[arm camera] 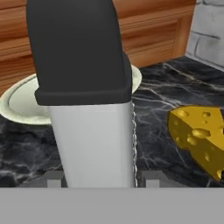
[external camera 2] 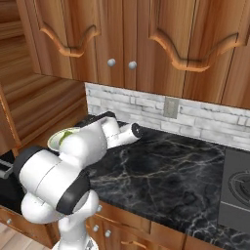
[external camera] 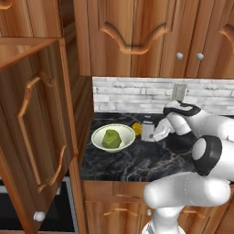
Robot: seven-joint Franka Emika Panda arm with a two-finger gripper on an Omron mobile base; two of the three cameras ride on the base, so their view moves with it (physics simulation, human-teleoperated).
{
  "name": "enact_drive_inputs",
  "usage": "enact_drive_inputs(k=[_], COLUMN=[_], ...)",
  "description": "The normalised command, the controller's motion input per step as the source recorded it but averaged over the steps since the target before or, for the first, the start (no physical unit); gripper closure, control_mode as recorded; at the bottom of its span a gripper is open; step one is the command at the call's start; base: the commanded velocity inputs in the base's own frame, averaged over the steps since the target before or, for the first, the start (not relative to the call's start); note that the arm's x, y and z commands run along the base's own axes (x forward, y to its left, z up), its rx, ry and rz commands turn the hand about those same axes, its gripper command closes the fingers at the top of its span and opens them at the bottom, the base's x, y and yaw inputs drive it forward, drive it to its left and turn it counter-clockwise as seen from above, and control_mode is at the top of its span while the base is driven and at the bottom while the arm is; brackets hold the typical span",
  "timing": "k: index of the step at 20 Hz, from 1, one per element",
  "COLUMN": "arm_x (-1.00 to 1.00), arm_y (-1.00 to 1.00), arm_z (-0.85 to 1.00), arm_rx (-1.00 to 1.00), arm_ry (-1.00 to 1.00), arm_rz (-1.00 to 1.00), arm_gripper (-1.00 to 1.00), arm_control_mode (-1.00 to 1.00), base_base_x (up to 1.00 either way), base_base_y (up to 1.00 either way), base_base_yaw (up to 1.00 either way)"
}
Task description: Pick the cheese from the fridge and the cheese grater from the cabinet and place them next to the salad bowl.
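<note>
The claw (external camera: 153, 135) is low over the black counter (external camera: 137, 164), and it pinches the cheese grater (external camera: 147, 131). In the hand view the cheese grater (arm camera: 94, 131) sits right between the two finger tips (arm camera: 54, 178), one on each side of its silver body. Its dark handle points away from the claw.

The cheese (arm camera: 199, 135) lies on the counter just beside the claw, a little off to one side of the grater. It is yellow with small holes. In the left base view the cheese (external camera: 136, 128) peeks out between the grater and the bowl.

The salad bowl (external camera: 113, 137) stands on the counter near the claw, on the far side of the grater from the hand. It is white and has a green leafy lump in it. In the hand view its white rim (arm camera: 19, 103) shows behind the grater.

The cabinet door (external camera: 39, 132) hangs open, well apart from the claw, past the bowl. It has a round pale knob (external camera: 39, 215) near its lower corner.
</note>
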Motion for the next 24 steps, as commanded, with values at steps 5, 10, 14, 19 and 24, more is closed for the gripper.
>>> enact_drive_inputs(k=[5, 10, 14, 19, 24], arm_x=[0.17, 0.19, 0.18, 0.12, 0.0], arm_y=[0.0, 0.0, 0.0, 0.0, 0.0], arm_z=[-0.39, -0.58, -0.49, -0.53, -0.49], arm_rx=[0.0, 0.0, 0.0, 0.0, 0.0], arm_ry=[0.0, 0.0, 0.0, -0.02, -0.21], arm_rz=[0.0, 0.0, 0.0, 0.0, 0.0], arm_gripper=[1.0, 1.0, 1.0, 1.0, 1.0], arm_control_mode=[-1.0, -1.0, -1.0, -1.0, -1.0], base_base_x=[0.0, 0.0, 0.0, 0.0, 0.0], base_base_y=[0.0, 0.0, 0.0, 0.0, 0.0], base_base_yaw=[0.0, 0.0, 0.0, 0.0, 0.0])
